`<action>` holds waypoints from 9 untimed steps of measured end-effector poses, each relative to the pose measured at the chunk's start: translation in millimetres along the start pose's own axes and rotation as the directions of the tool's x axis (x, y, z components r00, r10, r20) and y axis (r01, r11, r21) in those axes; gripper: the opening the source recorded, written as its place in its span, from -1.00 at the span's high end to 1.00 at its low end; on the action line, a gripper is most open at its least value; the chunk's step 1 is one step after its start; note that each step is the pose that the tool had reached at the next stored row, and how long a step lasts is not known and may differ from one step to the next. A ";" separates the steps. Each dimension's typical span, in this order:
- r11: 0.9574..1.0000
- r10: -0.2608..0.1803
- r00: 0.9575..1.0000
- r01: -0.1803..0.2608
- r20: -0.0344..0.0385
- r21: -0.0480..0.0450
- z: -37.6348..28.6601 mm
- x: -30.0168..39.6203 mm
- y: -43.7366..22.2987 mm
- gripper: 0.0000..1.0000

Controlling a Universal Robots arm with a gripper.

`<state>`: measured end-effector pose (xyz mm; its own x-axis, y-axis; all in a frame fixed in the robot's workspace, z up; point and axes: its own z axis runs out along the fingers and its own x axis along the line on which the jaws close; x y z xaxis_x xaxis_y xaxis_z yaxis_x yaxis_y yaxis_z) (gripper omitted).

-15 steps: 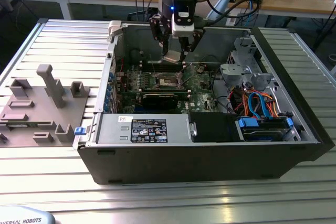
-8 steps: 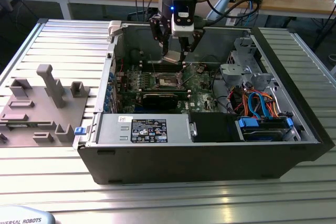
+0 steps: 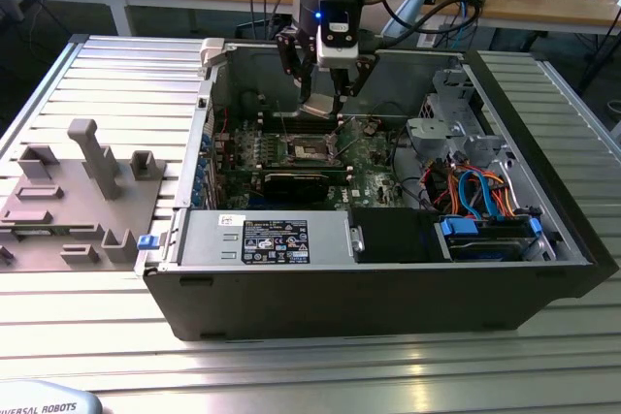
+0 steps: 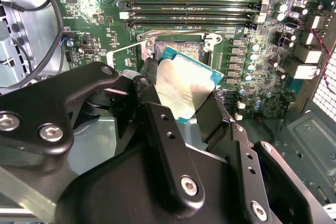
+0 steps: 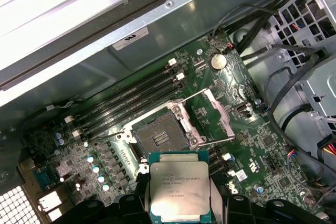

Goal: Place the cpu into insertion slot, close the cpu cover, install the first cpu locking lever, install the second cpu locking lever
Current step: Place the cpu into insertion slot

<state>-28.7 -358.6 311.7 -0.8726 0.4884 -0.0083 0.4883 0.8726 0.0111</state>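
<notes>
Cpu [image 5: 181, 190] is pinched between the two fingers of the hand [image 5: 181, 206], which grip it on opposite edges. Its silvery top faces the first wrist view. It hangs in the air above the green board [image 5: 252, 156], near the slot [image 5: 160, 137] but apart from it, and is not yet seated. In the second wrist view the cpu [image 4: 184, 90] overlaps one edge of the slot [image 4: 181, 48], with the black fingers [image 4: 149, 80] closed on either side of it.

The slot lies bare, with its dark contact field showing inside the metal rim. The cover [image 5: 220, 114] is swung open off the slot and stands to one side at the slot's edge. Memory rails [image 5: 131, 98] run in a row just beside the slot.

In the exterior view the hand [image 3: 320, 109] reaches down into an open case [image 3: 388, 288] that lies on its side on a ribbed metal worktop [image 3: 116, 336]. The slot [image 3: 309, 150] is below the hand. A grey fixture [image 3: 87, 181] sits on the worktop at the exterior view's left, well apart from the hand.
</notes>
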 end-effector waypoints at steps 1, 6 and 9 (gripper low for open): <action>1.000 0.000 1.000 0.000 0.000 0.000 0.0 0.0 0.0 -0.08; 1.000 0.002 1.000 -0.002 0.000 0.000 0.1 0.0 0.0 -0.08; 1.000 0.004 1.000 -0.004 0.000 0.000 0.2 0.0 0.0 -0.08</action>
<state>-28.7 -358.6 311.5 -0.8708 0.4916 -0.0085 0.4915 0.8708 0.0107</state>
